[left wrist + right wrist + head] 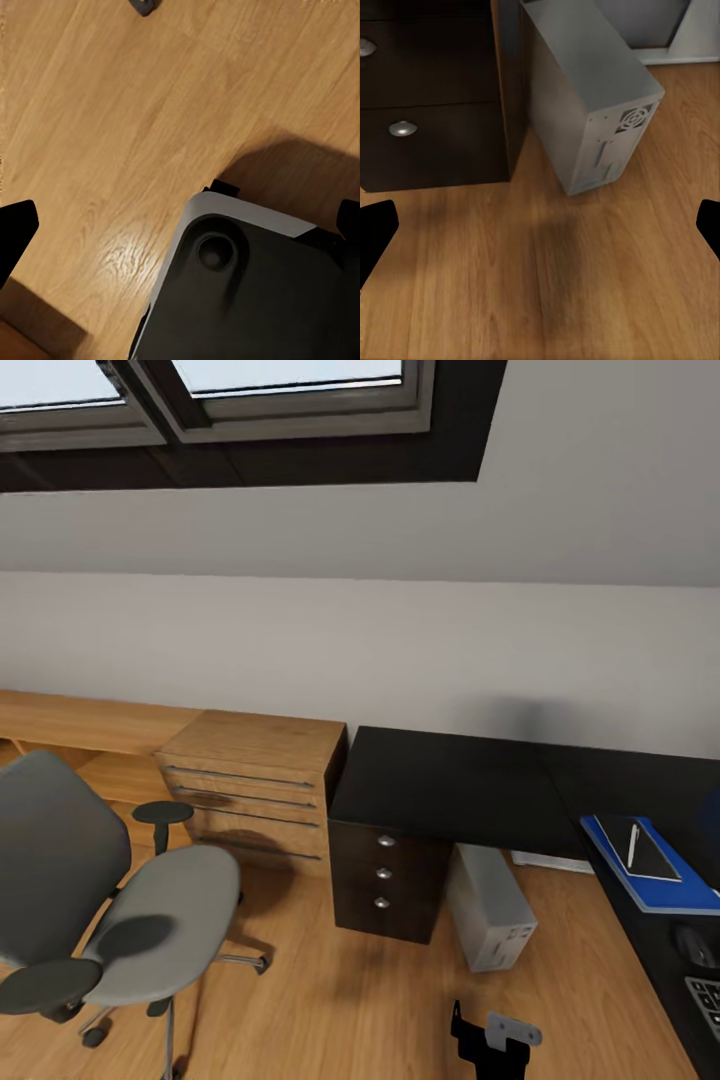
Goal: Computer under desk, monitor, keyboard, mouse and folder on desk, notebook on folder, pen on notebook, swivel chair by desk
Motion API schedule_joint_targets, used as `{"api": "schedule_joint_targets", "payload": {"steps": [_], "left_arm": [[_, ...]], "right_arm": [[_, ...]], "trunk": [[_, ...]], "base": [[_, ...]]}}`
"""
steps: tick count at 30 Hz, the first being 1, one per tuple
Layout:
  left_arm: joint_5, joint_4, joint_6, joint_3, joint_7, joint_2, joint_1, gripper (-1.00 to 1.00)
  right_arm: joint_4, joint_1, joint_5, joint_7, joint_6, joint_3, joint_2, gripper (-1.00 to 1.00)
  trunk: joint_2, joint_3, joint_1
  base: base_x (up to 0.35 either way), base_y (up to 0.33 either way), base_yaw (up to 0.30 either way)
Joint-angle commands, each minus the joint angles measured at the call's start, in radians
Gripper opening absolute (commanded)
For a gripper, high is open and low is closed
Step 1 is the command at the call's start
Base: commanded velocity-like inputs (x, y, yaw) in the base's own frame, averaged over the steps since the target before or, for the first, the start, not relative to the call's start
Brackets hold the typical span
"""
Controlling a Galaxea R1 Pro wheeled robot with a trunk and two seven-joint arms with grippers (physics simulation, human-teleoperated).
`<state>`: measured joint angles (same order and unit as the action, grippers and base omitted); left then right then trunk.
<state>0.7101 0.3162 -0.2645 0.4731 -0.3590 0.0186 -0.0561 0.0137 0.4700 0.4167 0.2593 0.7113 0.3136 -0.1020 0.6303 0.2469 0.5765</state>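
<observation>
Right gripper (540, 225): black fingers spread, empty, above light wood floor (585, 285). Left gripper (180, 225): likewise spread.

Light-grey tower computer (490, 908): under large black L-shaped desk (450, 780), beside pedestal. Done.

Bright-blue folder (655, 865), dark-grey notebook (640, 847), white pen (633, 845): stacked on desk, beside mouse (695, 945); keyboard (706, 995) cut off.

Grey upholstered swivel chair (150, 920): well apart; remaining. Monitor unconfirmed.

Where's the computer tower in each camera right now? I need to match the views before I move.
Head view: the computer stands on the floor under the desk, right of the drawer pedestal.
Right wrist view: the computer is beside the drawer pedestal, vented face toward the camera.
Left wrist view: wood floor and a dark part of the robot; no tower here.
Shared landmark: the pedestal's silver knobs.
</observation>
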Motion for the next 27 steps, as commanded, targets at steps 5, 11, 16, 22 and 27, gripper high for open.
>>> {"api": "schedule_joint_targets", "payload": {"steps": [5,11,16,22,27], "left_arm": [[0.014,-0.003,-0.007,0.002,-0.006,0.004,-0.001,1.00],[0.013,-0.083,-0.044,0.003,-0.005,0.007,-0.001,1.00],[0.011,-0.252,-0.167,0.005,0.059,0.004,-0.001,1.00],[0.012,-0.285,-0.271,0.006,0.143,0.000,-0.001,1.00],[0.012,-0.290,-0.409,0.005,0.152,-0.013,-0.001,1.00]], "right_arm": [[0.003,0.001,-0.003,0.009,0.003,0.009,0.001,1.00],[0.003,-0.035,-0.005,0.011,0.021,0.011,0.017,1.00],[0.003,-0.120,-0.035,0.011,0.138,0.014,0.041,1.00],[0.003,-0.176,-0.076,0.009,0.231,0.015,0.047,1.00],[0.004,-0.202,-0.147,0.007,0.315,0.016,0.045,1.00]], "trunk": [[-0.034,-0.019,-0.019],[-0.076,-0.044,-0.042],[-0.111,-0.062,-0.061],[-0.153,-0.081,-0.084],[-0.188,-0.097,-0.103]], "base": [[0.000,0.000,0.172],[0.000,0.000,0.217],[0.000,0.000,0.252],[0.000,0.000,0.270],[0.000,0.000,0.277]]}}
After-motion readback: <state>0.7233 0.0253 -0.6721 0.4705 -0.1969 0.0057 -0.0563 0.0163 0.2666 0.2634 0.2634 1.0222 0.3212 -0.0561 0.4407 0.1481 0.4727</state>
